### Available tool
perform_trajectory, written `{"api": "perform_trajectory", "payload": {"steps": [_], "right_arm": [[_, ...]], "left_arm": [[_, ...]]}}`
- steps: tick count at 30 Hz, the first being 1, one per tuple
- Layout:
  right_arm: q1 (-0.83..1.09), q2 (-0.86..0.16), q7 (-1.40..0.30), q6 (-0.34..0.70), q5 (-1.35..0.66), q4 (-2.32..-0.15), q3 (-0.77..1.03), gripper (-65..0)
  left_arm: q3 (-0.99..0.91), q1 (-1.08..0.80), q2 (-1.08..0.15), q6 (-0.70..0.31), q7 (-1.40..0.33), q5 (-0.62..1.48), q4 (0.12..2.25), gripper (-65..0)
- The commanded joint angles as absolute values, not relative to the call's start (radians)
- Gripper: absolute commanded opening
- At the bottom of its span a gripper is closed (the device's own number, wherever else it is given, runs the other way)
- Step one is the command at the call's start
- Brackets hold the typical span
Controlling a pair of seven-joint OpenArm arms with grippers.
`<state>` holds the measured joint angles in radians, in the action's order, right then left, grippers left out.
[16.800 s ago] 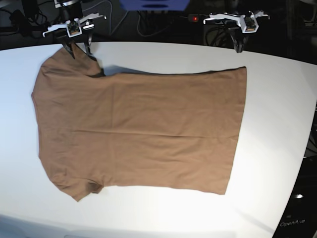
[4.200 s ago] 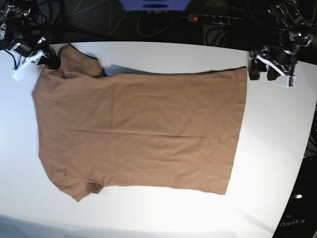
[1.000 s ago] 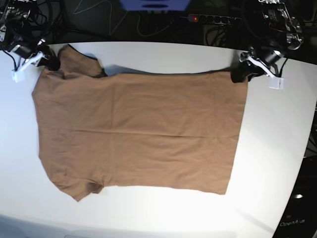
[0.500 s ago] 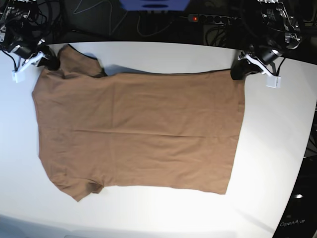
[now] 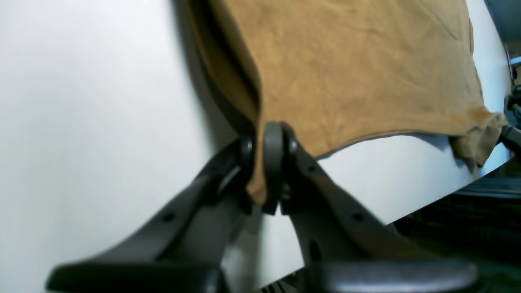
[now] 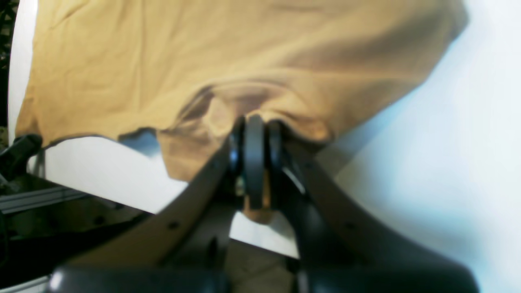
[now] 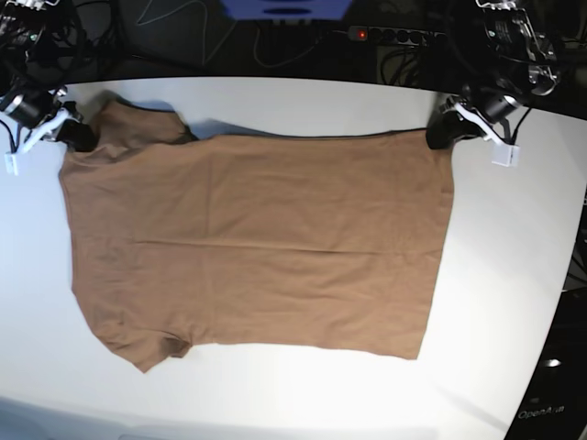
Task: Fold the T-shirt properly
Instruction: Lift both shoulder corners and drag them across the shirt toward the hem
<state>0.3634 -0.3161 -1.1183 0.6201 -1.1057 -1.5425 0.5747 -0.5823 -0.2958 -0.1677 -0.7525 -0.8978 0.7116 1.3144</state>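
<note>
In both wrist views the arm bodies along the bottom of the frame are blurred and cut off by the lower edge. The left gripper [image 5: 272,171] hides the T-shirt [image 5: 350,73] corner pinched between its fingers; the right gripper [image 6: 254,167] likewise covers the cloth it clamps. In the base view, the neck label is too small to make out.
</note>
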Motion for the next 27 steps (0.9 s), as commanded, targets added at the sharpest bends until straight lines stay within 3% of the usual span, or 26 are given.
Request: {"api": "perform_trajectory", "payload": {"steps": [1,10,27], "right_arm": [[0.357,-0.343,-1.104,0.622,-1.124,-1.561,0.584,-64.3],[0.305,-0.375,-1.112,0.622,-1.124,-1.561,0.578,-64.3],[0.179,-0.407,-1.112,0.622,-1.124,-1.561,0.549,-64.3]], "left_arm": [[-0.578,-0.300,-0.168,-0.698,-1.000,0.570,1.294,-61.6],[-0.662,-0.189,-0.168,-0.698,-1.138,0.561,1.305,-61.6],[-0.676,-0.013,-0.163,-0.698,-1.245,0.568,1.305,-61.6]]}}
